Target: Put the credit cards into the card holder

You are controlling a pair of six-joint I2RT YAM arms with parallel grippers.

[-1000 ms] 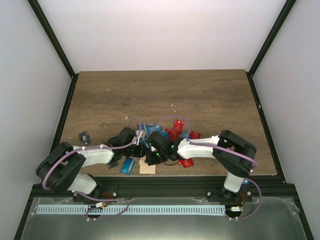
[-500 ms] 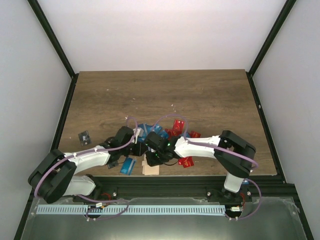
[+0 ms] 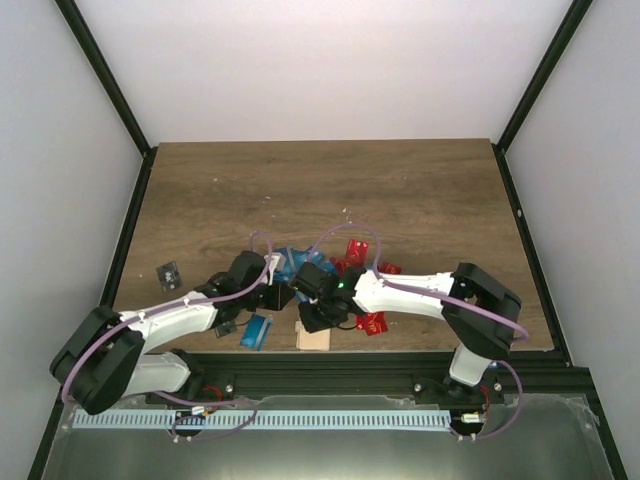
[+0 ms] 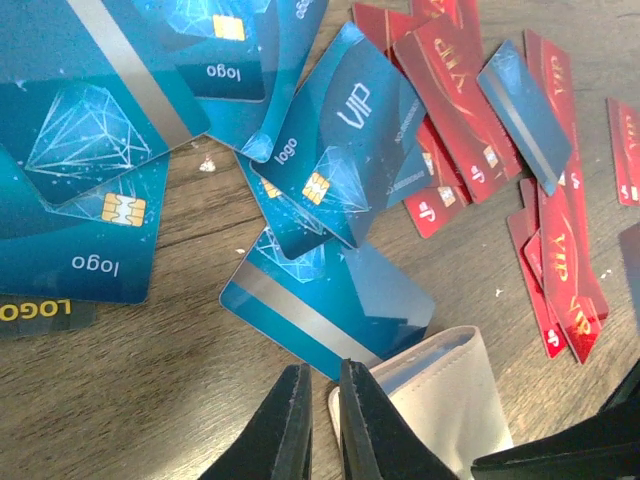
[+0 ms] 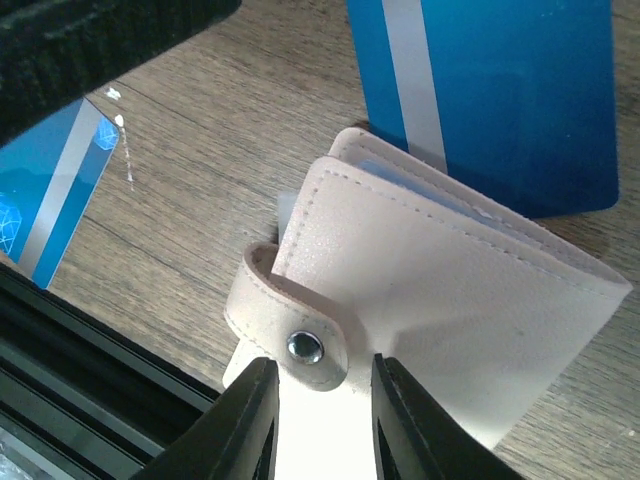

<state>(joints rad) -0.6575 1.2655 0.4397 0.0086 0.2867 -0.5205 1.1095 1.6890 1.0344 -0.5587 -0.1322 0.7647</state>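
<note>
The pale beige card holder (image 3: 312, 338) lies near the table's front edge, with a blue card lying just beyond its top (image 5: 490, 90) edge. My right gripper (image 3: 313, 318) straddles the holder's (image 5: 440, 290) snap strap (image 5: 305, 347), and its jaws are opening. My left gripper (image 4: 322, 380) is shut and empty. Its tips hover above the wood between that blue card (image 4: 330, 300) and the holder's corner (image 4: 440, 400). Several blue cards (image 4: 340, 150) and red cards (image 4: 470, 100) lie scattered beyond it.
A black card (image 3: 169, 274) lies apart at the left and another blue card (image 3: 257, 331) near the front edge. A red card (image 3: 373, 323) sits right of the holder. The table's black front rail (image 5: 60, 330) runs right beside the holder.
The holder has shifted slightly right with my right gripper. My left arm has risen a little.
</note>
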